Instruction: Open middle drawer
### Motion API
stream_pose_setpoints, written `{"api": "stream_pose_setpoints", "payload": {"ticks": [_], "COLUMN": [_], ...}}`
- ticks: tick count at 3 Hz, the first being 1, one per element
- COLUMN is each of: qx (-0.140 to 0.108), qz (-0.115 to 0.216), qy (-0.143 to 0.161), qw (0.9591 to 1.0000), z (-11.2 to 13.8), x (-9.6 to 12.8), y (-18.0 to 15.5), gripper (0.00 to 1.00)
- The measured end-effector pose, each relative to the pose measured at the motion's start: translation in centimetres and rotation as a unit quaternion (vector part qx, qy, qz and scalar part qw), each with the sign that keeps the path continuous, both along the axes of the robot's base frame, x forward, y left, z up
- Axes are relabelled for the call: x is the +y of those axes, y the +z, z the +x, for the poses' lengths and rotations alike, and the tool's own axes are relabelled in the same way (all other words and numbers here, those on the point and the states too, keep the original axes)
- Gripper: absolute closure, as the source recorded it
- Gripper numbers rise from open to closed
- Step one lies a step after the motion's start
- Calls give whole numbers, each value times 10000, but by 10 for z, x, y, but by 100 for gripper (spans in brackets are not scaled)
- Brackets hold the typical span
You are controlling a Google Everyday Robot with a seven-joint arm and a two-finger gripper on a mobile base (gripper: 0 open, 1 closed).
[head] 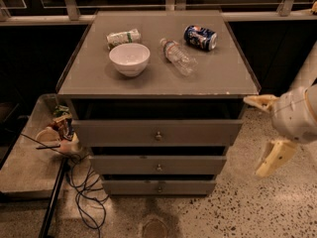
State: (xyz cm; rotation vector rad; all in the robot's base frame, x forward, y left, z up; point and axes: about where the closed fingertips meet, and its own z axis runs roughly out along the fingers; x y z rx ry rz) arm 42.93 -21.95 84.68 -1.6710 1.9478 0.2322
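The middle drawer (158, 164) is the second of three grey fronts in the grey cabinet (99, 83), with a small round metal knob (159, 167) at its centre. Its front sits between the wider top front (124, 132) and the smaller bottom front (133, 187). None of its inside shows. My gripper (265, 131) hangs to the right of the cabinet, level with the top and middle drawers and apart from them. Its two cream fingers (271, 157) are spread wide and hold nothing.
On the cabinet top lie a white bowl (129, 58), a clear plastic bottle (178, 56), a blue can (200, 37) and a small packet (123, 37). A low side table (25, 167) with clutter and a black cable (81, 192) is at the left. The floor is speckled.
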Motion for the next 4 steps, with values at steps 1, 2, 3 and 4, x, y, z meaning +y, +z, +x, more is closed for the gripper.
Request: {"api": "stream_pose_setpoints", "payload": {"ticks": [1,2,3,4], "qx": [146,154,318,400], "qz": [-93,-92,-106,124], "qy": [188,181,138,164], "qw": [9997,9997,9993,9990], "z": [-19,-18,-8,3], "x": [16,17,20,24], "y": [-58,-59,-85,-122], "gripper": [0,0,0,0]}}
